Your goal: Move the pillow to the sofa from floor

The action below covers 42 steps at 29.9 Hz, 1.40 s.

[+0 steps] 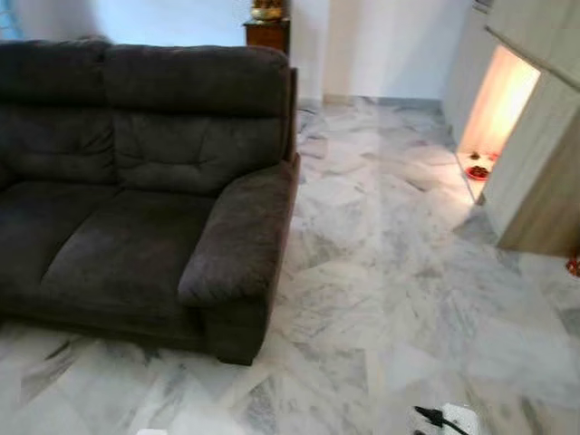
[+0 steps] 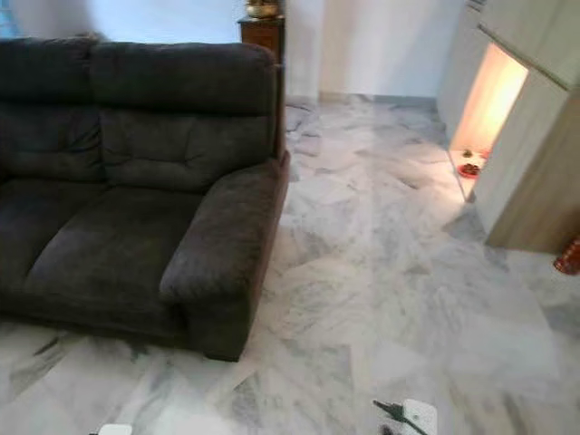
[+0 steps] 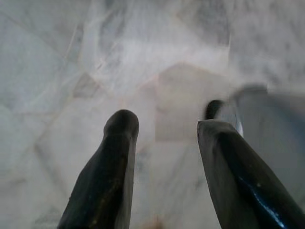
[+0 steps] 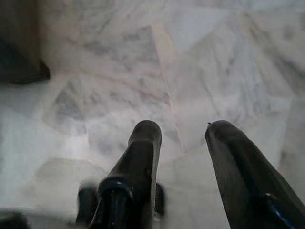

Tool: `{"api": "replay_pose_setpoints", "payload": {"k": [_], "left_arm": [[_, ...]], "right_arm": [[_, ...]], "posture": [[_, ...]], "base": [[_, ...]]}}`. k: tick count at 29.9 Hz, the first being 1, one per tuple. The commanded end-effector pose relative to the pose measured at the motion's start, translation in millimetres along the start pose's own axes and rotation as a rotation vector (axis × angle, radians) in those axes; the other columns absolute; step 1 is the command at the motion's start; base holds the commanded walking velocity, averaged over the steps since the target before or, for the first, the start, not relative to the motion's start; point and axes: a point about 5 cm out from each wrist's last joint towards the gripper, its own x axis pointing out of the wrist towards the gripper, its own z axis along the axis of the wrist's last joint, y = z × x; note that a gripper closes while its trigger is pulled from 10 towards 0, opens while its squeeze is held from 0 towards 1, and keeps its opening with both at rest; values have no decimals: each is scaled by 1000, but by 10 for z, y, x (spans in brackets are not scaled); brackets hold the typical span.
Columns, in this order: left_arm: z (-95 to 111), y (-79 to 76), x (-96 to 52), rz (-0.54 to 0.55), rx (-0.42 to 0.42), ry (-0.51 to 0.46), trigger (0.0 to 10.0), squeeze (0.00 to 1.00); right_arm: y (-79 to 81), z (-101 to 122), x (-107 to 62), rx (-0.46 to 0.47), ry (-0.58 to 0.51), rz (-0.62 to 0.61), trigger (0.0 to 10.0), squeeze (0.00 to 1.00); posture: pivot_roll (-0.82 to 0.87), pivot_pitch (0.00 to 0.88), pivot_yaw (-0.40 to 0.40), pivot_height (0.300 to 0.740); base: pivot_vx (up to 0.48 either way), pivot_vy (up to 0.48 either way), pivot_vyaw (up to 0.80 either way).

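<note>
A dark grey fabric sofa (image 1: 136, 190) stands on the left of the room, its seat bare and its near armrest (image 1: 240, 236) facing me. I see no pillow on the sofa or on the marble floor (image 1: 390, 272). My left gripper (image 3: 164, 126) hangs open over the marble, with nothing between its two black fingers. My right gripper (image 4: 183, 131) is also open above the floor, holding nothing. A dark corner of the sofa base (image 4: 21, 67) lies to one side in the right wrist view.
A wooden cabinet (image 1: 267, 32) with a brass object stands behind the sofa. On the right is a light wooden unit (image 1: 535, 154) with a lit niche (image 1: 494, 104) holding small red items. A red object (image 2: 568, 256) sits at the far right edge. Marble floor stretches ahead.
</note>
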Motion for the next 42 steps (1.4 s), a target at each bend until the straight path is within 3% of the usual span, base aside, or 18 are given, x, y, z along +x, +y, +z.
{"api": "replay_pose_setpoints", "payload": {"k": [1,42], "left_arm": [[-140,335,-64,82,-160,10,10000,0],[-135,377,-70,105,-231,-3,10000,0]], "right_arm": [[407,-162,9,-67,108,151,10000,0],[392,-120,16,-53,106,169,10000,0]], "posture": [[136,0,-9,740],[159,0,-7,740]], "base": [[0,480,0],[0,480,0]]}}
